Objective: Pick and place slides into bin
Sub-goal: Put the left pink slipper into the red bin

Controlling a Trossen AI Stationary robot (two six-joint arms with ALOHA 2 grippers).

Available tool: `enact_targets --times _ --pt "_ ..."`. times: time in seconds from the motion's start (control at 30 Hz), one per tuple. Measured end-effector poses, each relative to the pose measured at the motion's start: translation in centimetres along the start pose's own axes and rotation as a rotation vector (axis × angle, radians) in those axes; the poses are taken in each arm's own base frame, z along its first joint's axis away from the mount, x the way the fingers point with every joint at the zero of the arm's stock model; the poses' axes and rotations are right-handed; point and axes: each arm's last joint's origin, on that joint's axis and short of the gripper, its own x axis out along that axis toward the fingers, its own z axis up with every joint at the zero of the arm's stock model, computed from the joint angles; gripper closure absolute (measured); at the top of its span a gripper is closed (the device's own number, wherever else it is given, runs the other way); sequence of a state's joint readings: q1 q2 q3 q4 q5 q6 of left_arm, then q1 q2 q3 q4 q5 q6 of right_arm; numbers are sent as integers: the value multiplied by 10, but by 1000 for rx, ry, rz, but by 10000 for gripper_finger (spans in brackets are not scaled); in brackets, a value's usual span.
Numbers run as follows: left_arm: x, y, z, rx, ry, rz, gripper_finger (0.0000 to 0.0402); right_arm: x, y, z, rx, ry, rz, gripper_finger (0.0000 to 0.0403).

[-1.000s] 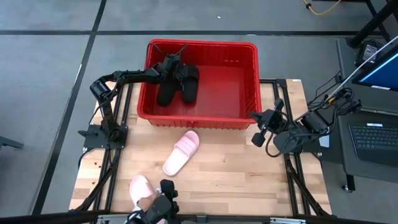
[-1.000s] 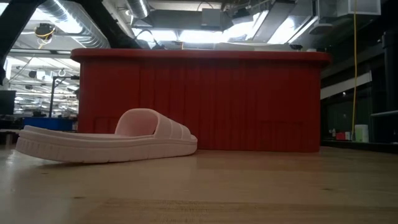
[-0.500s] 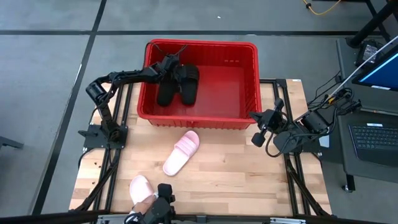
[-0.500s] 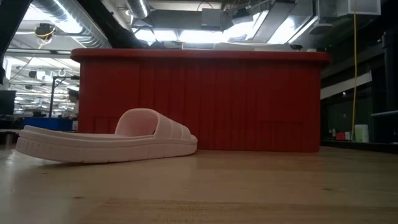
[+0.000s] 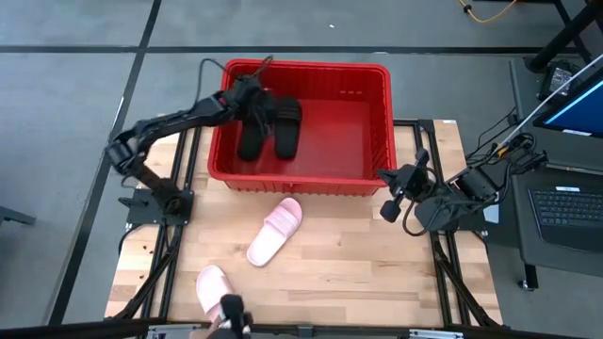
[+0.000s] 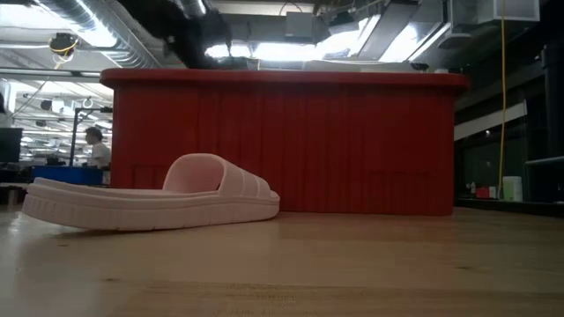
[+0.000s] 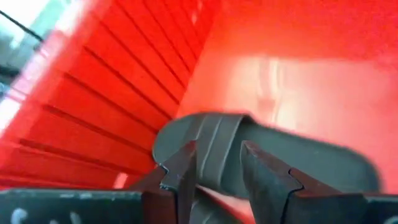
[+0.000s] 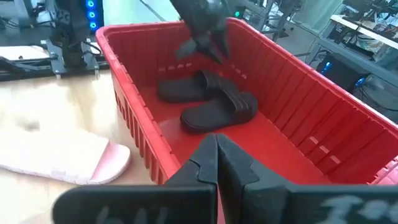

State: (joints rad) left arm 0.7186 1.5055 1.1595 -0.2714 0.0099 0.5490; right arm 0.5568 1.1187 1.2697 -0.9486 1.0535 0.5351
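Note:
Two black slides (image 5: pixel 252 132) (image 5: pixel 287 127) lie side by side, soles down, on the floor of the red bin (image 5: pixel 377 141), at its left. My left gripper (image 5: pixel 245 89) hangs open over them, clear of both, as the right wrist view (image 8: pixel 210 40) shows. In the left wrist view its fingers (image 7: pixel 214 155) frame one black slide (image 7: pixel 280 162). Two pink slides (image 5: pixel 275 231) (image 5: pixel 212 282) lie on the table in front of the bin. My right gripper (image 5: pixel 391 193) waits shut at the bin's right near corner.
The bin's tall ribbed wall (image 6: pixel 282 141) stands just behind the nearer pink slide (image 6: pixel 150 198). The bin's right half (image 5: pixel 349 132) holds nothing. A dark thing (image 5: pixel 231 311) shows at the table's near edge beside the second pink slide. A laptop stands off the table's right.
My left gripper has risen from the black slides and drawn a little toward the bin's far left corner, its arm swinging out to the left. The slides lie as before.

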Motion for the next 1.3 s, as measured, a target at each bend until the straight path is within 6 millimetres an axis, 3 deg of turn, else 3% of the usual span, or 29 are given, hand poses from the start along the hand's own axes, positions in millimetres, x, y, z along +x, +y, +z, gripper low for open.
enact_targets --times 0.3,0.5,0.7,0.83,0.97,1.2,1.3 --pt "-111 -32 35 54 -218 -56 289 0 3 3 -165 1 57 401" --pt "-161 -60 38 -35 -270 -132 335 -1 4 4 -258 -6 97 401" --pt "-185 -94 31 -113 -163 -149 395 -8 -6 15 -304 -69 201 401" --pt "-193 -117 32 -126 -128 -104 400 -12 -19 20 -296 -81 347 401" --pt "-201 -139 33 -160 -124 -92 400 -7 -27 22 -342 -83 365 401" --pt "-224 -156 44 -284 4 -103 400 1 -32 24 -440 -89 477 401" --pt "-228 -169 55 -261 68 -118 401 3 -36 25 -448 -92 471 401"
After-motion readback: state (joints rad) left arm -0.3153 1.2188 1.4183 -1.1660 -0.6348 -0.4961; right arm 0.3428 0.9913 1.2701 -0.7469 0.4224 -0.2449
